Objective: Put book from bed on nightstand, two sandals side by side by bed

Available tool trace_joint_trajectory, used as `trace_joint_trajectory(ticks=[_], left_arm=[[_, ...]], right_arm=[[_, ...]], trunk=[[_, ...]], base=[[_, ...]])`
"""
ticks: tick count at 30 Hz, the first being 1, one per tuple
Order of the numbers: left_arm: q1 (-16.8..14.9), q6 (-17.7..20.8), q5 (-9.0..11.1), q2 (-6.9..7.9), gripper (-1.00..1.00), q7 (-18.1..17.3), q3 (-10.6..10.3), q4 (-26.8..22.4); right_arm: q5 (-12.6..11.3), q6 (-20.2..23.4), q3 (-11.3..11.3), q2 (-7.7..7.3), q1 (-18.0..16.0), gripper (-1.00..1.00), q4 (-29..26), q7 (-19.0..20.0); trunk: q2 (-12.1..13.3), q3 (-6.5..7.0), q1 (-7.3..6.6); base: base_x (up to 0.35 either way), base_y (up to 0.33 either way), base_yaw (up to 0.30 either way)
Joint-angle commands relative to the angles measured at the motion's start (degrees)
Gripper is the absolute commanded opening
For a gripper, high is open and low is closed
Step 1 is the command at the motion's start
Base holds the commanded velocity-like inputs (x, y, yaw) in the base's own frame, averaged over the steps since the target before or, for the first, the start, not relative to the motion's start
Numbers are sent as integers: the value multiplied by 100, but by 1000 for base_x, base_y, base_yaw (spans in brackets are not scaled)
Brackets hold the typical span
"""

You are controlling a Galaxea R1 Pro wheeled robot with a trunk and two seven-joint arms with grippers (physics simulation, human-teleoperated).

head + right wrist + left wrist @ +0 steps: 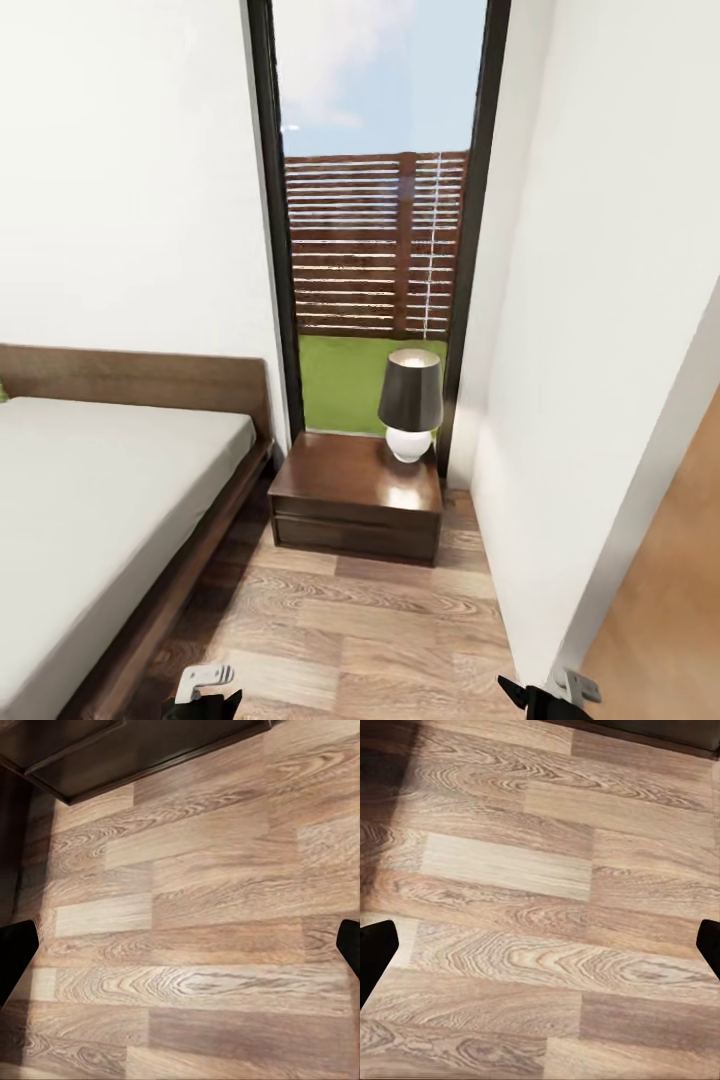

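Both tools, left (540, 945) and right (180, 945), spread wide, empty, over plank floor (380, 630). Book, sandals unseen. Dark brown two-drawer nightstand (340, 490) ahead beside pale-mattress bed (100, 480); pan along bed first.

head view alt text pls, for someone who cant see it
A dark wood nightstand holding a black-shaded lamp stands before a tall window, beside a low bed with a pale mattress. Wood plank floor lies in front.
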Motion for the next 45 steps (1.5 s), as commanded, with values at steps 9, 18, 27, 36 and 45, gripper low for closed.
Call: trace_joint_trajectory(ticks=[9,18,27,36,45], left_arm=[[-7,-18,60,1,100,-20,-48,9],[-7,-18,60,1,100,-20,-48,9],[-7,-18,59,1,100,-20,-48,9],[-7,-18,59,1,100,-20,-48,9],[-7,-18,60,1,100,-20,-48,9]], right_arm=[[32,-17,-45,-3,-2,100,9,27],[32,-17,-45,-3,-1,100,16,27],[32,-17,-45,-1,-1,100,16,27],[32,-15,-45,-3,-3,100,15,27],[32,-16,-45,2,-2,100,15,27]], trunk=[[-4,-6,0],[-4,-6,0],[-4,-6,0],[-4,-6,0],[-4,-6,0]], base=[[198,0,149],[295,0,6],[78,0,116],[1,0,286],[49,-10,291]])
